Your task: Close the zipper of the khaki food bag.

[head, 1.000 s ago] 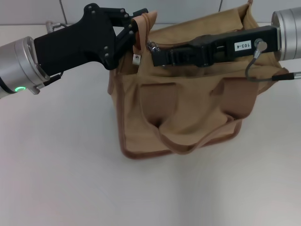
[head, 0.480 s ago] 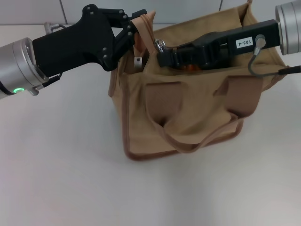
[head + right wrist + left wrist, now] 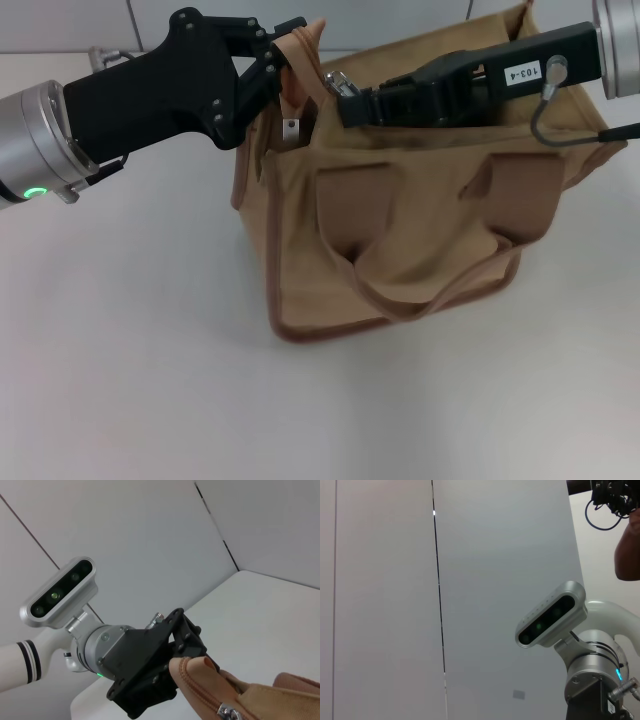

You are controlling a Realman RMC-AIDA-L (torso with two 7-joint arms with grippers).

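You see the boxy tan canvas bag: left pincer clamped on its corner, right pincer clamped on the silver zipper pull.

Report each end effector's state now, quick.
Left end effector: shut on the khaki food bag at its end.
Right end effector: shut on the zipper pull.

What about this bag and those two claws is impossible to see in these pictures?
- Head view: the khaki food bag walls hide its contents.
- Left wrist view: shows neither bag nor left gripper.
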